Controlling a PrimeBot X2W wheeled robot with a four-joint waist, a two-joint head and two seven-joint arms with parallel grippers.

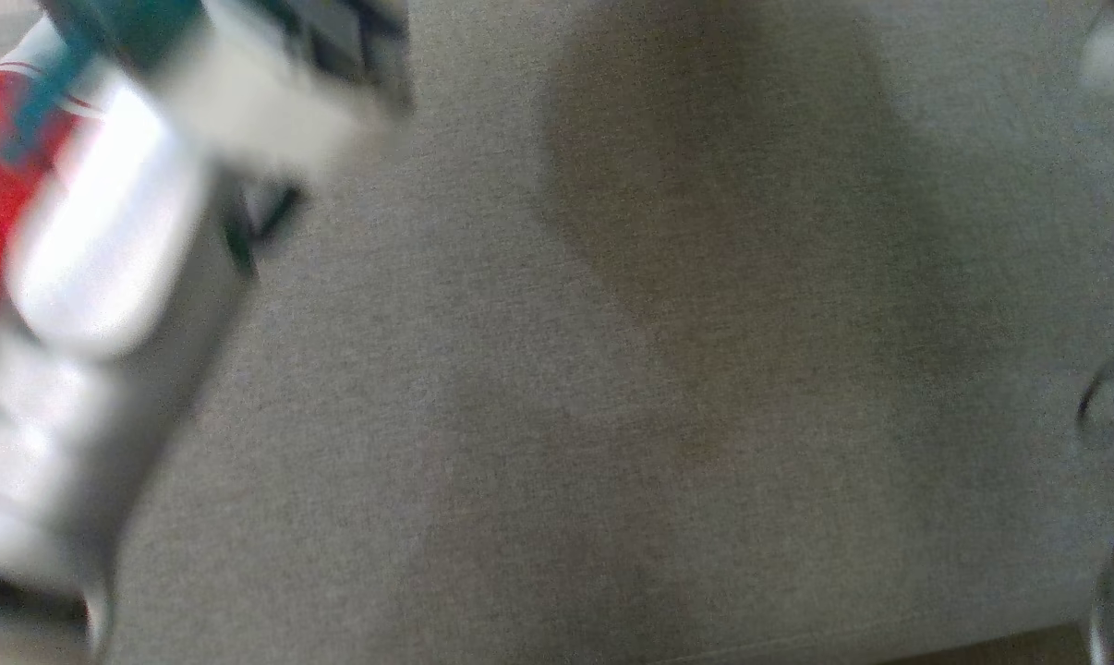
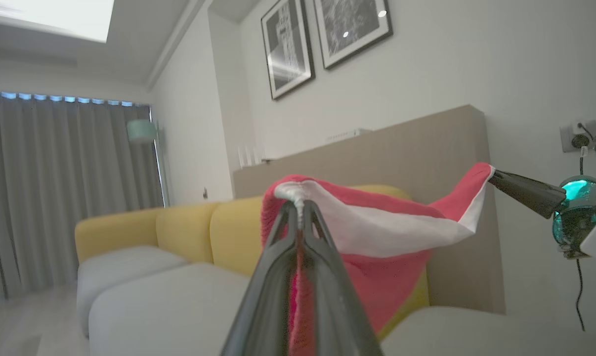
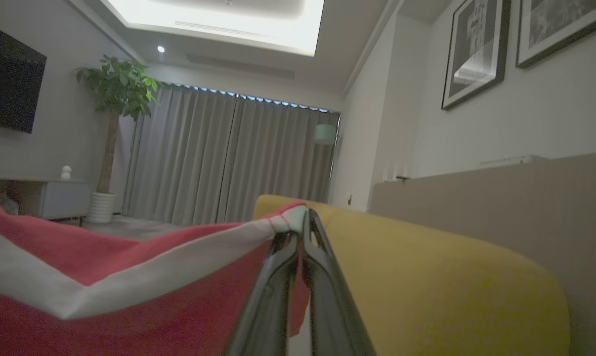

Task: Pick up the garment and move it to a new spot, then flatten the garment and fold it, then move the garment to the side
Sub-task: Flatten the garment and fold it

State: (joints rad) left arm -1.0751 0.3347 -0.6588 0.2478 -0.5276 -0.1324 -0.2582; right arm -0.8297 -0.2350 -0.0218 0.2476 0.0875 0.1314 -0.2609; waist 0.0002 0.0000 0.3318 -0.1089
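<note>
In what looks like the carrying step, the red cloth garment with a white band (image 2: 382,232) hangs stretched in the air above the grey-seated yellow sofa (image 2: 169,296), its corners pinched in the left hand (image 2: 300,207) and the right hand (image 3: 303,222), so the next move calls for lowering it flat onto a new spot.

I am in a home living room. In my right wrist view a yellow sofa (image 3: 426,277) sits at lower right, grey floor-length curtains (image 3: 219,158) hang at centre, a potted tree (image 3: 117,89) and wall-mounted television (image 3: 9,94) are at left, and framed prints (image 3: 473,54) hang upper right.
</note>
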